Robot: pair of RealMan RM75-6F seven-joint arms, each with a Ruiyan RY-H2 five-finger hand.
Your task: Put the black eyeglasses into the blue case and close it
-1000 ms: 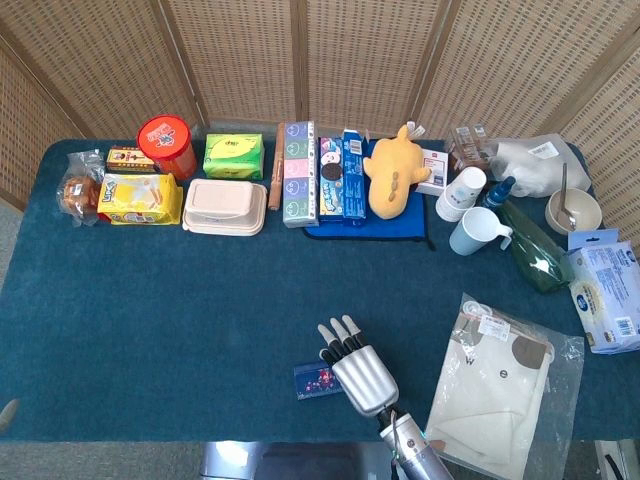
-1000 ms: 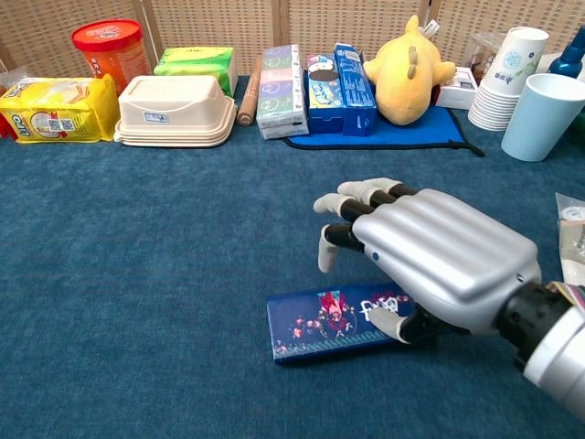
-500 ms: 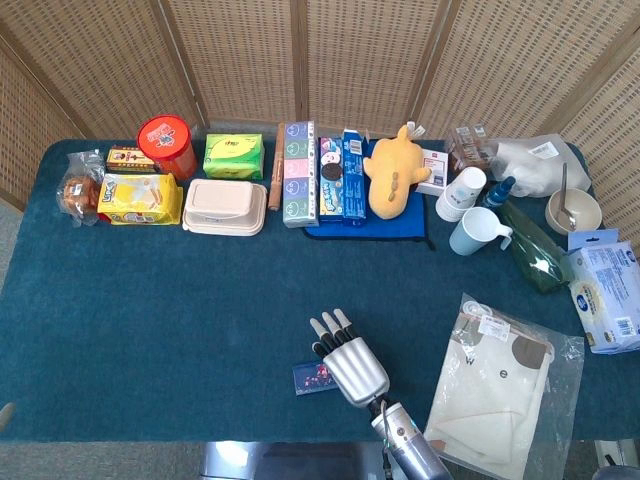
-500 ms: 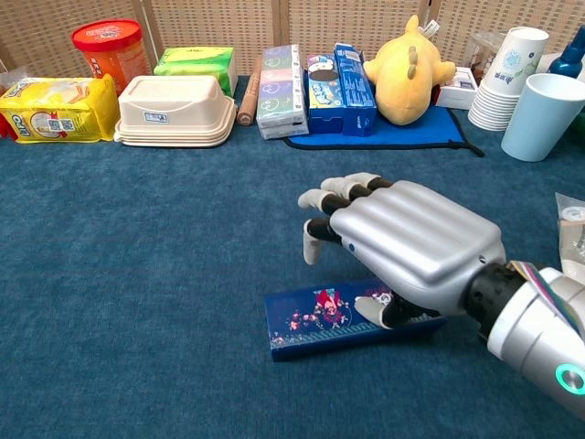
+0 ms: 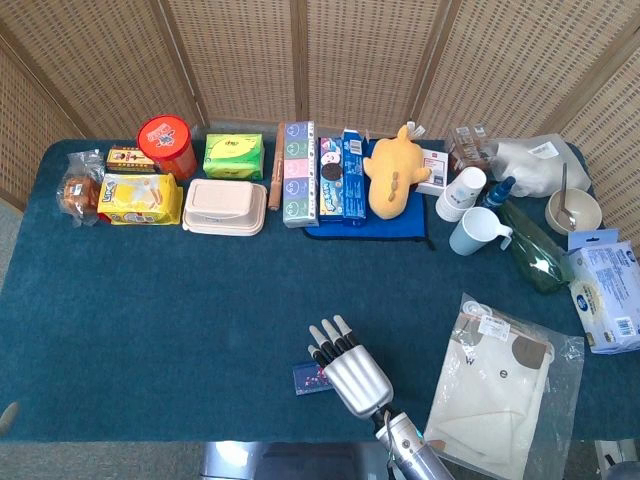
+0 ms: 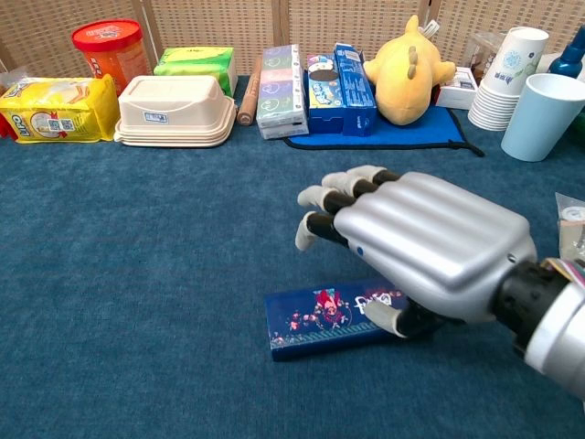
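- Your right hand (image 6: 416,242) is hovering palm-down over the right part of the blue case (image 6: 315,320), near the front edge of the table (image 5: 150,310).
- Its fingers (image 6: 315,197) are reaching forward and curling slightly, apart from one another, with nothing between them; the thumb (image 6: 384,315) is lying against the case's top, near its right end.
- The blue case is lying flat and closed on the teal cloth, its printed lid facing up; in the head view only its left end (image 5: 312,378) is showing beside the hand (image 5: 352,372).
- The black eyeglasses are not showing in either view, so you cannot tell where they are.
- Only a fingertip of your left hand is showing, at the left edge of the head view.
- Along the back of the table a yellow plush toy (image 5: 392,172) is lying on a blue cloth (image 5: 372,225), with a beige lidded box (image 5: 225,206) and a red tub (image 5: 166,143) further left.
- A bagged white garment (image 5: 495,385) is lying just right of your hand.
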